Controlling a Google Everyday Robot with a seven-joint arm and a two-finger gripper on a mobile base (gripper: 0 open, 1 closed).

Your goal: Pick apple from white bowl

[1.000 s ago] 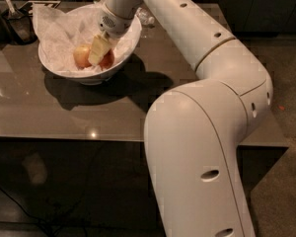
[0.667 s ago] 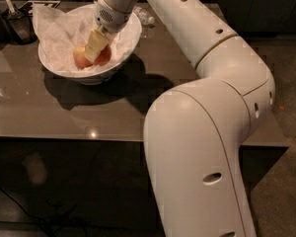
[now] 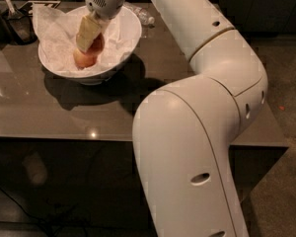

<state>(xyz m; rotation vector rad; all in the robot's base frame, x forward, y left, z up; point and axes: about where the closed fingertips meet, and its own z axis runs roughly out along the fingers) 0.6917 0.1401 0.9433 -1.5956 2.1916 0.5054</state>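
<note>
The white bowl [image 3: 129, 31] stands on the table at the upper left, lined with crumpled white paper [image 3: 52, 28]. My gripper [image 3: 90, 39] reaches down into it from above. Its cream fingers [image 3: 86, 33] are closed on the red-orange apple [image 3: 96, 44], which sits just above the paper. The paler yellow-peach apple [image 3: 83, 59] lies in the bowl right below and to the left of the held one, touching or nearly touching it. My white arm fills the right and middle of the view.
The bowl rests on a glossy grey-brown table [image 3: 44, 115] whose front edge runs across the middle. A dark container [image 3: 17, 26] with a utensil stands at the back left. A clear plastic item [image 3: 144, 17] lies behind the bowl.
My gripper has risen a little and shifted left inside the bowl, with the red-orange apple coming up between its fingers. The paler apple stays in the bowl.
</note>
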